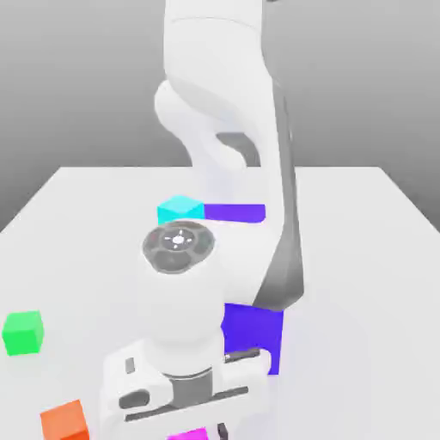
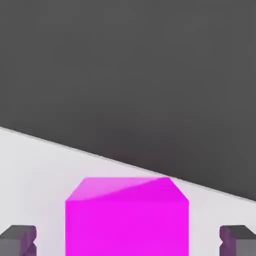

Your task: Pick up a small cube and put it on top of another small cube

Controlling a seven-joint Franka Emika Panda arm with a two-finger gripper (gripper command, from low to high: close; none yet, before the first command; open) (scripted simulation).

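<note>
The small magenta cube point(image 2: 127, 215) rests on the white table point(image 2: 35, 165) between my fingertips point(image 2: 19, 240). A gap shows on each side of it, so my gripper point(image 2: 128, 241) is open and straddles the cube without touching it. In the exterior view, the gripper point(image 1: 199, 428) hangs low at the picture's bottom edge. A sliver of the magenta cube point(image 1: 187, 435) peeks out beneath it. The rest of the cube is hidden by the hand.
An orange small cube point(image 1: 64, 421) and a green small cube point(image 1: 22, 333) lie toward the exterior view's left. A big purple block point(image 1: 255, 333) stands just behind the hand. A cyan cube point(image 1: 180, 209) sits farther back. The table's edge point(image 2: 150, 172) runs just past the magenta cube.
</note>
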